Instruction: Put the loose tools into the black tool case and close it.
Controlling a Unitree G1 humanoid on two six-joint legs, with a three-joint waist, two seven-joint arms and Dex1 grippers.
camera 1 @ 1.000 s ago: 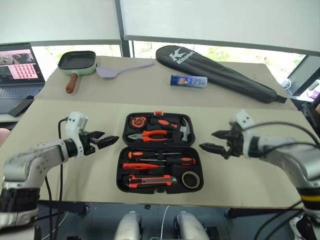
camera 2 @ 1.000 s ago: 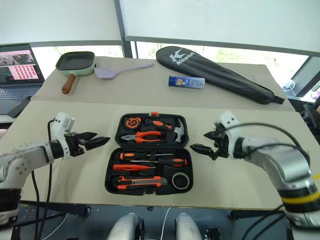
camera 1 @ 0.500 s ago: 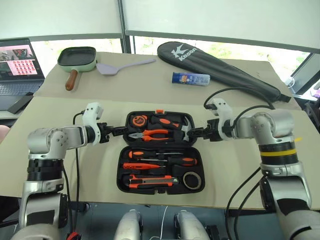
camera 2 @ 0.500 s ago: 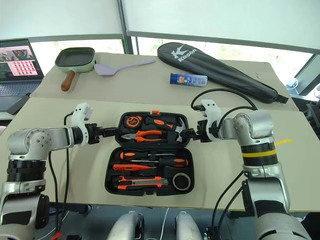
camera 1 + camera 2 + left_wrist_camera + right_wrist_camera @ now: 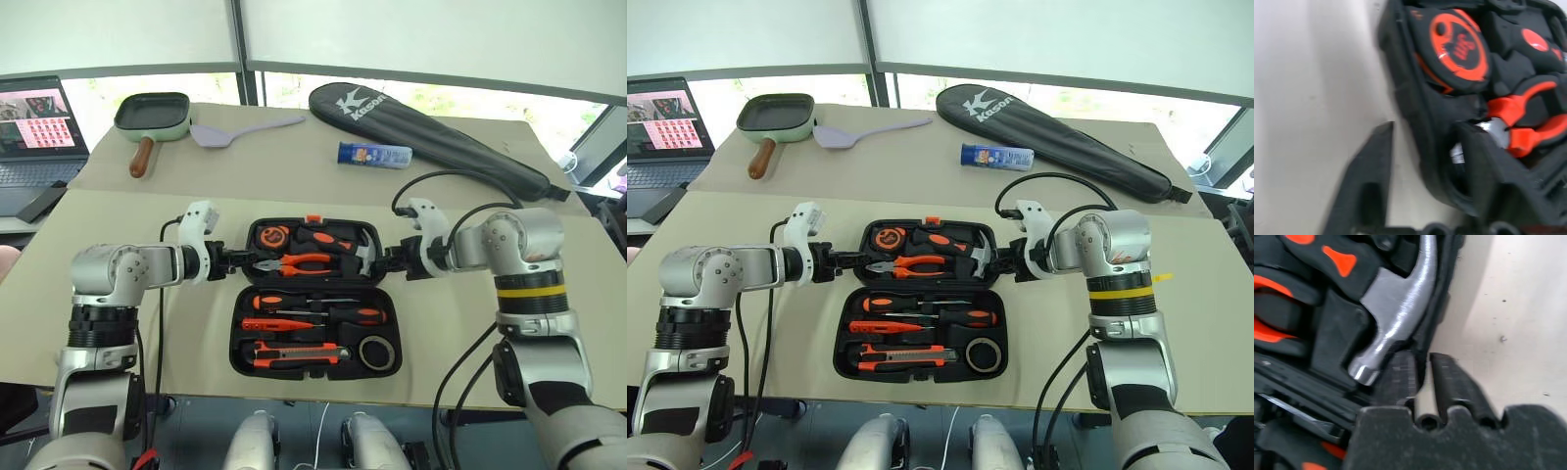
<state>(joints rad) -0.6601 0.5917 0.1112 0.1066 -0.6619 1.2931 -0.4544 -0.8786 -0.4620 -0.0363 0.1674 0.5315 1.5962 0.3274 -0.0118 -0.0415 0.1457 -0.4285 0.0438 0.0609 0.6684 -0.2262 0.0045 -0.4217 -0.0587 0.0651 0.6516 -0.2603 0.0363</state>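
Both arms are on the black tool case point(image 5: 313, 299), which sits open in the lower middle of the frame on the tan counter point(image 5: 196, 211). The left end effector point(image 5: 1422, 161) is still open with one finger outside and one inside the lid's left wall, but it isn't pinching that rim yet. The right end effector point(image 5: 1422, 374) is squeezed nearly shut on the lid's right rim, right next to the steel hammer point(image 5: 1396, 323).

The screwdrivers point(image 5: 313, 308), utility knife point(image 5: 294, 352) and tape roll point(image 5: 372, 351) lie in the lower half of the case.

Readable writing: "Kason" on the long black racket bag point(image 5: 431, 137), upper right. Also up there: a blue tube point(image 5: 372, 155), purple spatula point(image 5: 235, 130), green pan point(image 5: 149, 117), and a laptop point(image 5: 34, 132) upper left.
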